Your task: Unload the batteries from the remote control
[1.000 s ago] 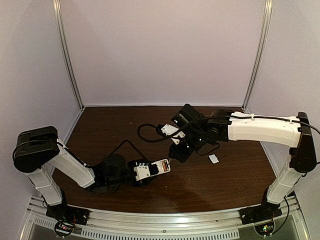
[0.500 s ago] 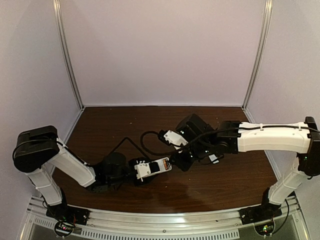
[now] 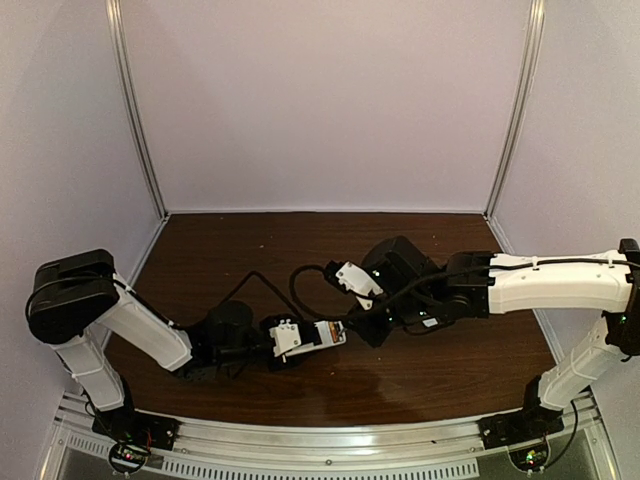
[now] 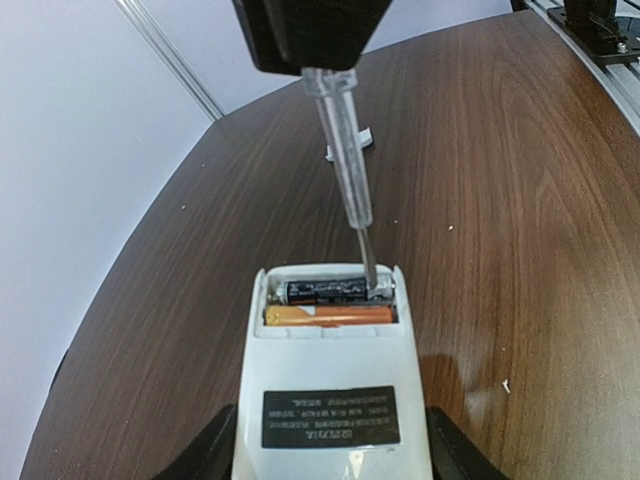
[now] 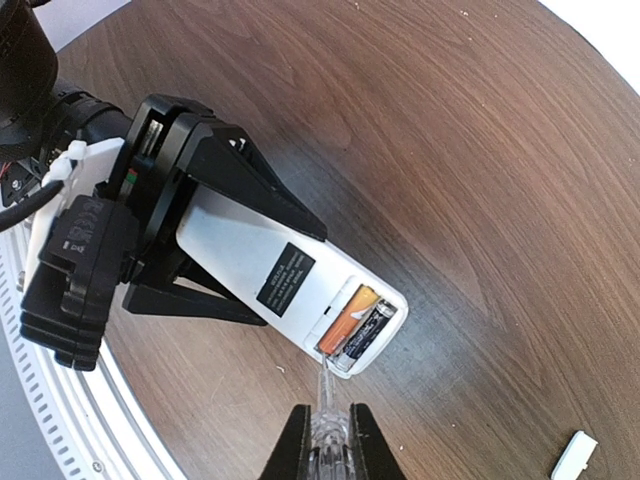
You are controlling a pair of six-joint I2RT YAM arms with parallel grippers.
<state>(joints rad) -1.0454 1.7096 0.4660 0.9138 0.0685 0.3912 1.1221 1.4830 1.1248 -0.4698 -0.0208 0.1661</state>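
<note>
The white remote control point(image 4: 330, 370) lies back up with its battery bay uncovered, and my left gripper point(image 4: 330, 445) is shut on its sides. Two batteries sit side by side in the bay: a dark one point(image 4: 322, 291) at the far end and an orange one point(image 4: 325, 316) beside it. My right gripper point(image 5: 325, 412) is shut on a clear-handled screwdriver point(image 5: 324, 400). The screwdriver's tip point(image 4: 368, 272) touches the dark battery's silvery end. In the top view the remote control point(image 3: 322, 335) lies between my left gripper point(image 3: 285, 342) and my right gripper point(image 3: 365, 325).
A small flat white plastic piece point(image 5: 573, 455) lies on the brown table point(image 5: 480, 130) to the right of the remote, also seen beyond the screwdriver as a white piece point(image 4: 350, 146). Black cables point(image 3: 300, 285) loop over the tabletop behind the grippers. White walls enclose the back and sides.
My right arm has swung nearer and lower, bringing the screwdriver tip down into the remote's battery bay. The left gripper with the remote has shifted slightly right.
</note>
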